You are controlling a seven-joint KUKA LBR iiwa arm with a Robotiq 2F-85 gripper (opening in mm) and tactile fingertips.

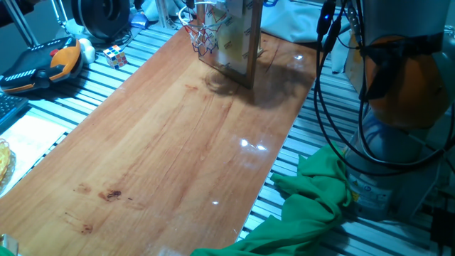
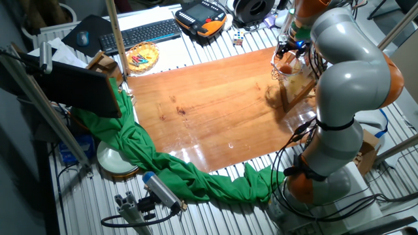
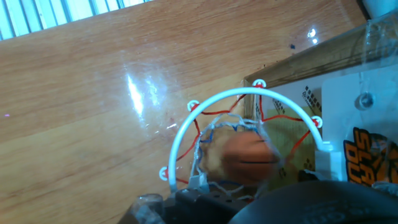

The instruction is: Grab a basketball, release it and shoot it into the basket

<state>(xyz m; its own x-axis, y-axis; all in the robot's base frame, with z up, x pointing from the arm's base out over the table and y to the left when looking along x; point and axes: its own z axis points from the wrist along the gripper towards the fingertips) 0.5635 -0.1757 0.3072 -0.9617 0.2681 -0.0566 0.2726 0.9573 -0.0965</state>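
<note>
One fixed view: a long wooden tabletop [image 1: 170, 149] fills the picture. At its far end stands the basket [image 1: 204, 35], a small hoop with a net on an upright backboard. A green cloth [image 1: 313, 206] hangs off the near right edge, beside the arm's base. A multicoloured cube [image 1: 115, 55] lies to the left of the tabletop.

The other fixed view: the grey arm bends over the tabletop's right end, its end effector [image 2: 287, 51] just above the hoop. The basketball [image 2: 286, 68] shows as an orange spot at the hoop.

Hand view: looking down into the rim, a blurred orange ball sits inside the net, apart from the end effector. The fingers are apart.
</note>
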